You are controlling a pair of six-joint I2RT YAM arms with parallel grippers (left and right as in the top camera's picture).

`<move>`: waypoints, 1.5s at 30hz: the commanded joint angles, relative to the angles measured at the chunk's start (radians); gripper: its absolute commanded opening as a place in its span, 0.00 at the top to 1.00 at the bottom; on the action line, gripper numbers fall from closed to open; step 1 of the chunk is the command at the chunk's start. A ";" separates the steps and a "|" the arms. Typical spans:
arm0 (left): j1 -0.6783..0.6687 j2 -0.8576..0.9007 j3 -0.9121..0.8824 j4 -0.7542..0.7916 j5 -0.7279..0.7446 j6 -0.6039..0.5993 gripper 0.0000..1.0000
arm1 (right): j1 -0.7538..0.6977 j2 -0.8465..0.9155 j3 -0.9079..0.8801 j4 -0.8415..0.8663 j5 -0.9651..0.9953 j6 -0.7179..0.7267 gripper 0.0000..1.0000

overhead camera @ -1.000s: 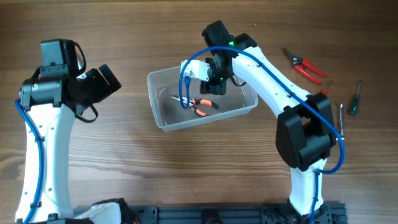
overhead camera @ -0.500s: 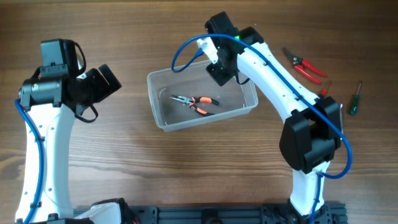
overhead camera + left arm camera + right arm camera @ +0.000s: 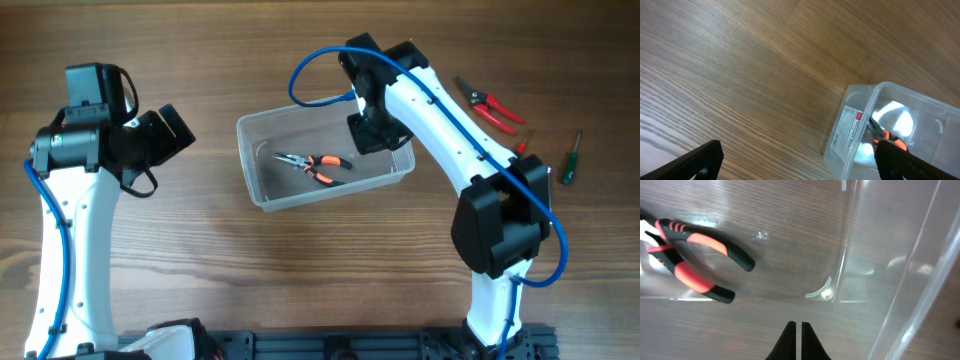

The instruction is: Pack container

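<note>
One tool is in. The clear container [image 3: 247, 165] sits mid-table between the arms, and orange-and-black needle-nose pliers [image 3: 315, 166] lie flat on its floor, touching neither gripper.

The right wrist view shows the same: pliers [image 3: 695, 262] upper left on the tub floor, container [image 3: 900, 280] wall off to the right, and the right gripper [image 3: 797, 340] with fingertips pressed together on nothing.

Change: a second ago the right gripper [image 3: 372, 135] was low over the pliers inside the tub. It has since lifted and swung to the tub's far-right corner, and its jaws have closed empty. I read that as release finished and the arm retreating.

The left gripper [image 3: 170, 125] is parked well left of the tub, unmoved. In its wrist view the left gripper [image 3: 797, 150] has its fingers spread wide and holds nothing. The container [image 3: 850, 130] corner with its label shows at lower right.

Farther right, outside the tub:
- green-handled screwdriver [image 3: 571, 160]
- small red-handled driver [image 3: 523, 142]
- red wire strippers [image 3: 488, 104], farthest back

Packing is probably early, and the right arm is closest to those tools for the next pick.
</note>
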 commanded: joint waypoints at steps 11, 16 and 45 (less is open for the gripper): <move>0.005 -0.018 0.007 -0.011 0.008 0.006 0.00 | -0.012 -0.024 -0.097 -0.032 -0.085 0.099 0.96; 0.005 -0.018 0.007 -0.011 0.008 0.006 0.00 | -0.010 -0.024 -0.097 -0.068 -0.163 0.098 0.96; 0.005 -0.032 0.008 0.019 0.024 0.037 0.00 | 0.089 -0.026 -0.053 0.208 -0.153 -0.297 0.96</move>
